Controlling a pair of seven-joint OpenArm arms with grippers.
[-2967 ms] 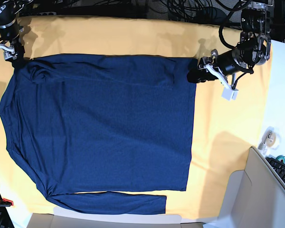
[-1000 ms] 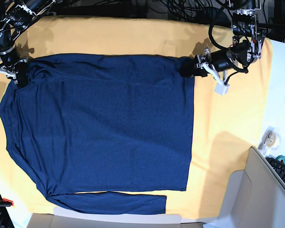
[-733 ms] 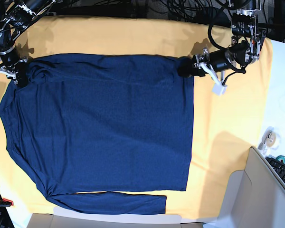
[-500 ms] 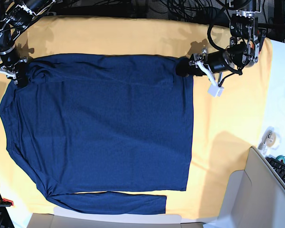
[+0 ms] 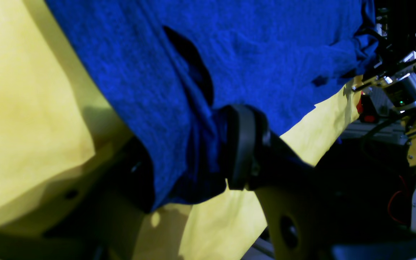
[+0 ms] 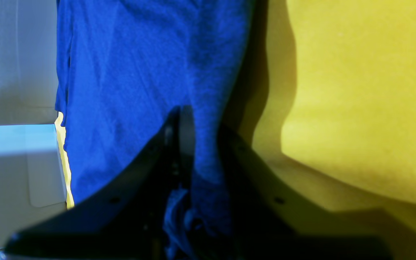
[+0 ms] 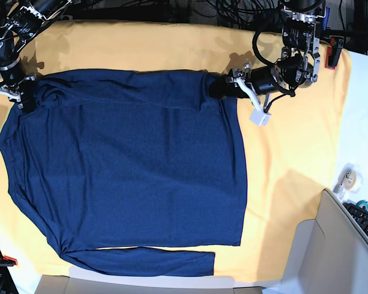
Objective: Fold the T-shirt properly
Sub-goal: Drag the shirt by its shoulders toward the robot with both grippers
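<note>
The T-shirt (image 7: 126, 168) lies flat on the yellow cloth (image 7: 294, 159), long axis left to right, one sleeve along the near edge. Bare cloth stays beyond its hem. At the far corners, the right end effector (image 7: 21, 98) pinches the shoulder; the left end effector (image 7: 218, 89) is closing on hem bunched between its fingers, clearer at the wrist.

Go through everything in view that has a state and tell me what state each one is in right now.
T-shirt: spread flat, top right corner bunched, one sleeve stretched along the bottom edge.
Left pincer: fingers either side of the shirt's bunched hem corner.
Right pincer: shut on the shirt's shoulder corner.
Yellow-orange cloth: laid flat under the shirt.
</note>
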